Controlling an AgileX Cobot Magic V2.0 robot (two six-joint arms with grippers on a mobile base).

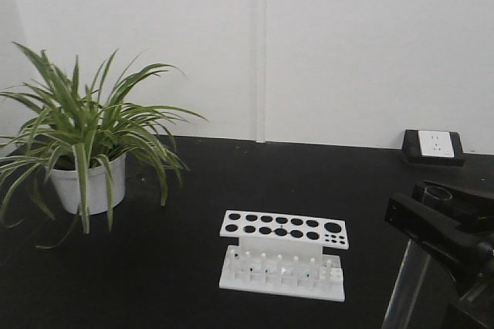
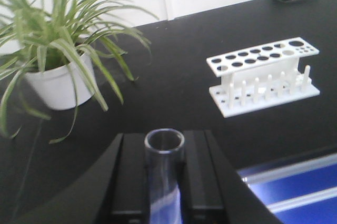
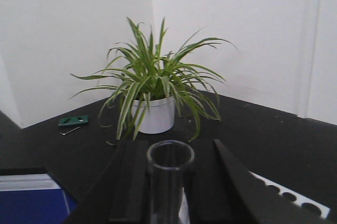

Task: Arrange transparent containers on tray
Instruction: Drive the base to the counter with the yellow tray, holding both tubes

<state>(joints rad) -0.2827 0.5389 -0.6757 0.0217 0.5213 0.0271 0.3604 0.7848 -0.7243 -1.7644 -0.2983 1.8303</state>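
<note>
In the left wrist view a transparent container (image 2: 165, 179), a narrow clear tube with a round rim, stands upright between the black fingers of my left gripper (image 2: 164, 150), which is shut on it. A second clear tube (image 3: 169, 192) is held the same way by my right gripper (image 3: 169, 163). From the front, this right gripper (image 1: 441, 213) hangs at the right edge with the tube (image 1: 405, 290) slanting down below it. The left gripper is outside the front view. The tray is out of view.
A white test-tube rack (image 1: 283, 256) stands mid-table on the black surface. A potted spider plant (image 1: 85, 144) sits at the left. A socket block (image 1: 434, 146) lies by the back wall. A small green object (image 3: 72, 121) lies beyond the plant. A blue surface (image 2: 295, 192) borders the table.
</note>
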